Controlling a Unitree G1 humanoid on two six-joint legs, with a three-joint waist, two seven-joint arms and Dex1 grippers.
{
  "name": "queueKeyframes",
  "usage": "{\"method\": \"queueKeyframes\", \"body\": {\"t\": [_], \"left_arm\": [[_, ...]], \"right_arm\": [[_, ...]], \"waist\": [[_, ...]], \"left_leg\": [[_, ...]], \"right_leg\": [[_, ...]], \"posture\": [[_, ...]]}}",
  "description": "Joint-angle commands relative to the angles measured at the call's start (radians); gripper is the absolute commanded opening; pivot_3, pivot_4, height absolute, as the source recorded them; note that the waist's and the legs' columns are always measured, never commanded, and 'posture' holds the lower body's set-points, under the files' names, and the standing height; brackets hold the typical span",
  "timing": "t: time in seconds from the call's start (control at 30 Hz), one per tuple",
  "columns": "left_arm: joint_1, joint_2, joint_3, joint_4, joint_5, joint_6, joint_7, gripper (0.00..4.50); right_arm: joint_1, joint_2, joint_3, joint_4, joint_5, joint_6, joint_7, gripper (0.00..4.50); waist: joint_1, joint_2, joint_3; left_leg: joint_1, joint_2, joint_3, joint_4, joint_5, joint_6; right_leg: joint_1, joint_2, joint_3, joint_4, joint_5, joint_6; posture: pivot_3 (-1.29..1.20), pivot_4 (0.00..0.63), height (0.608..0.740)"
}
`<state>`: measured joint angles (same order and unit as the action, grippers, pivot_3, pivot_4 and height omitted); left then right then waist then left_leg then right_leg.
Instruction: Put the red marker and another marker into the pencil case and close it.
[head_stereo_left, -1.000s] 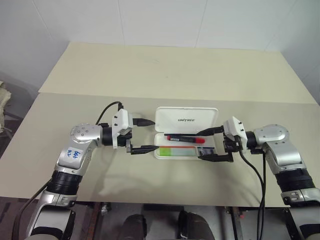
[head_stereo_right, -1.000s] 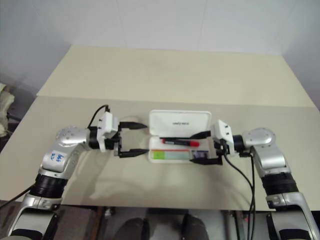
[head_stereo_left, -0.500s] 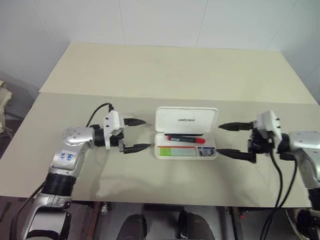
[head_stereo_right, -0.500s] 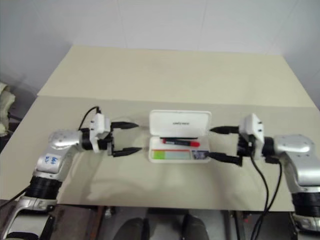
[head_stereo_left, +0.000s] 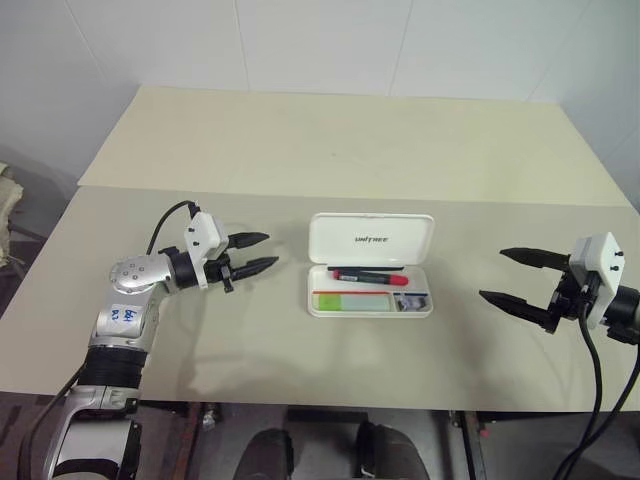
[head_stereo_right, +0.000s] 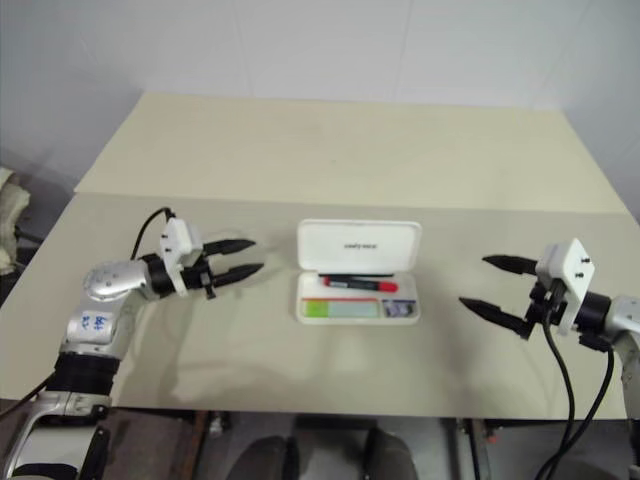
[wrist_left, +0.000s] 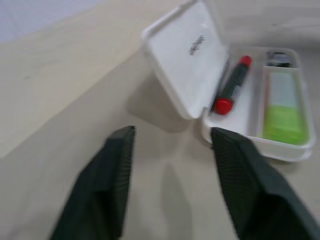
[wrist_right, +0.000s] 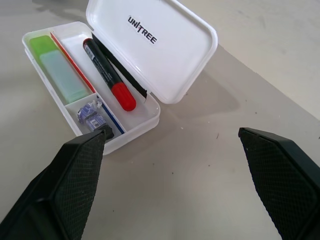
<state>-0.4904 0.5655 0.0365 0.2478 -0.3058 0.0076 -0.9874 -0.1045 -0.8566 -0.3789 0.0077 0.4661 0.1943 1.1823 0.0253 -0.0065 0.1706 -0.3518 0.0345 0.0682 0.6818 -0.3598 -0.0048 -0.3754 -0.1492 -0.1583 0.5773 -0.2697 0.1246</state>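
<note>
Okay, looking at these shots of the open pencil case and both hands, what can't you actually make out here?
- Small blue-and-white item in the pencil case's end compartment: too small in the head views, unclear in the right wrist view.
- Red marker's underside: hidden against the tray.
- Left wrist view: blurred, so the lid lettering is unreadable.
- Right hand: its arm is cut off by the picture's edge in the head views.

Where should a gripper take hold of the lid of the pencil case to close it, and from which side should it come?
Probably the lid's free far edge, reached from behind the pencil case. The lid stands raised on a hinge along the tray's far side, with the red marker lying just in front of it, so pressing that top edge forward and down should fold it shut. Both grippers are apart from the case.
</note>
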Motion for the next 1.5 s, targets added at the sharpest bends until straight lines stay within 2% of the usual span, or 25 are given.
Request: {"method": "queueKeyframes", "body": {"t": [0.03,0.13,0.27,0.4,0.77,1.03,1.33,1.5], "left_arm": [[-0.023,-0.008,0.018,-0.015,0.001,-0.009,0.025,1.15],[-0.027,-0.013,0.015,-0.017,0.002,-0.005,0.038,0.03],[-0.048,-0.026,0.012,0.000,0.015,0.002,0.073,0.03],[-0.121,-0.078,-0.010,0.080,0.078,-0.008,0.171,0.03],[-0.318,-0.227,-0.113,0.307,0.191,-0.044,0.205,0.03],[-0.351,-0.262,-0.116,0.296,0.164,-0.072,0.125,0.03],[-0.336,-0.191,-0.132,0.249,0.143,-0.151,-0.082,0.03],[-0.319,-0.185,-0.191,0.189,0.149,-0.148,-0.177,0.03]], "right_arm": [[0.000,0.012,-0.038,-0.035,0.026,-0.016,-0.035,4.50],[0.007,0.020,-0.034,-0.046,0.033,-0.014,-0.049,4.50],[0.006,0.035,-0.024,-0.061,0.041,-0.014,-0.065,4.50],[-0.014,0.039,-0.005,-0.069,0.043,-0.011,-0.066,4.50],[-0.036,0.048,0.036,-0.105,0.051,0.006,-0.084,4.50],[-0.026,0.067,0.048,-0.135,0.053,0.013,-0.107,4.50],[-0.011,0.086,0.050,-0.159,0.054,0.020,-0.122,4.50],[-0.001,0.091,0.047,-0.170,0.058,0.023,-0.131,4.50]], "waist": [[0.001,0.000,0.000],[0.001,0.000,0.000],[0.002,0.000,0.000],[0.005,0.000,0.000],[0.002,0.000,0.000],[0.002,-0.001,0.000],[0.002,-0.001,0.000],[0.004,-0.001,0.000]], "left_leg": [[0.000,0.000,0.000,0.000,0.000,0.000],[0.000,0.000,0.000,0.000,0.000,0.000],[0.000,0.000,0.000,0.000,0.000,0.000],[0.000,0.000,0.000,0.000,0.000,0.000],[-0.001,-0.001,0.000,0.000,0.001,0.001],[-0.001,-0.001,0.000,0.000,0.001,0.001],[-0.001,-0.001,0.000,0.000,0.001,0.001],[-0.001,-0.001,0.000,0.000,0.001,0.001]], "right_leg": [[0.000,0.000,0.000,0.000,0.000,0.000],[0.000,0.000,0.000,0.000,0.000,0.000],[0.000,0.000,0.000,0.000,0.000,0.000],[0.001,0.000,0.000,0.000,0.000,0.000],[0.001,0.000,-0.001,-0.001,0.000,0.001],[0.000,0.000,-0.001,-0.002,0.000,0.001],[0.000,0.000,-0.001,-0.002,0.000,0.001],[0.000,0.000,-0.001,-0.002,0.000,0.001]], "posture": [[0.00,0.150,0.740],[0.00,0.150,0.740],[0.00,0.150,0.740],[0.00,0.150,0.740],[0.00,0.150,0.740],[0.00,0.150,0.740],[0.00,0.150,0.740],[0.00,0.150,0.740]]}}
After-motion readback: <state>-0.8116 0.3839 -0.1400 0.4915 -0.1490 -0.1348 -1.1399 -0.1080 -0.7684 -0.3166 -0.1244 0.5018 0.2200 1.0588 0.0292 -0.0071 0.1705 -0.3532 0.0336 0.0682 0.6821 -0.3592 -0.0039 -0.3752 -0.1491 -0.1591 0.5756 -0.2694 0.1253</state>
